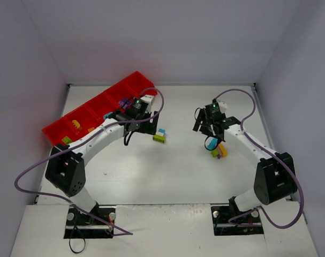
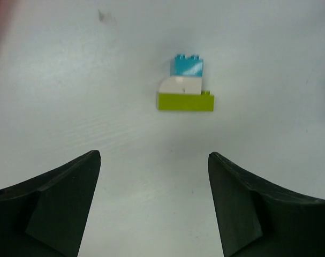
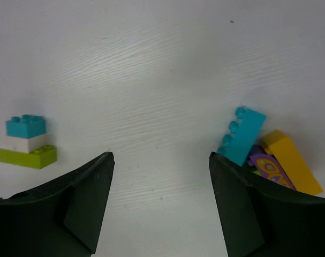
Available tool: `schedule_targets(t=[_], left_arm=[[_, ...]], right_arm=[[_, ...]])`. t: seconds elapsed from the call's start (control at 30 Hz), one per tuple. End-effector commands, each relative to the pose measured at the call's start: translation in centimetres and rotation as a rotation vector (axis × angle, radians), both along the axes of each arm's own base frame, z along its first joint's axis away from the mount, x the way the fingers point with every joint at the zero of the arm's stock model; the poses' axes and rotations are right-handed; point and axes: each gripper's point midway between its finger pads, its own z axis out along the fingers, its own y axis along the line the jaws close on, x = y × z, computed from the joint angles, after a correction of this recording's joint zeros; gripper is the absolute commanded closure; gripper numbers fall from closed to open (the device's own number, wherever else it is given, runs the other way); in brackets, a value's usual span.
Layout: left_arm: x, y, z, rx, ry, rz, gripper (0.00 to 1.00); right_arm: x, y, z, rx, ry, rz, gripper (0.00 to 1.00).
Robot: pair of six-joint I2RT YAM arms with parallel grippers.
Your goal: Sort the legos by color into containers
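A small stack of legos [image 2: 186,88], teal on white on lime green, stands on the white table ahead of my left gripper [image 2: 154,155], which is open and empty. The stack also shows in the top view [image 1: 160,136] and at the left of the right wrist view [image 3: 27,142]. My right gripper [image 3: 159,155] is open and empty. A pile with a teal brick [image 3: 241,135], a yellow brick [image 3: 291,160] and a purple piece [image 3: 269,168] lies on the table below and beyond its right finger [image 3: 242,203]. The red tray [image 1: 54,128] of containers lies at the far left.
Some compartments of the tray hold bricks: a lime one [image 1: 67,140], a yellow one [image 1: 75,124] and a purple one [image 1: 122,101]. Purple cables loop from both arms. Grey walls close the table at the left, back and right.
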Motion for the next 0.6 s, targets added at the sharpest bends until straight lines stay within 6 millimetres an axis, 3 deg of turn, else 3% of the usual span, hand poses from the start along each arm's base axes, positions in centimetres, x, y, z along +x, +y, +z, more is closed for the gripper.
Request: schedule_targets(t=[0.0,0.27,0.57], left_arm=[[-1.4,0.3,2.6,-0.089,-0.025,0.026,0.25],[-3.2,0.9,2.2,-0.080,-0.026,0.009,0.25],[-4.4,2.0,2.4,-0.061,-0.027,0.004,0.25]], right_arm=[[-0.3,-3.8,0.2,-0.146,0.017,-0.183,0.32],[-2.2,-6.6,-3.3,-0.193,0.118,-0.313,0.36],[-1.2,-7.3,-6.5,-0.198,0.202,-0.333,0.43]])
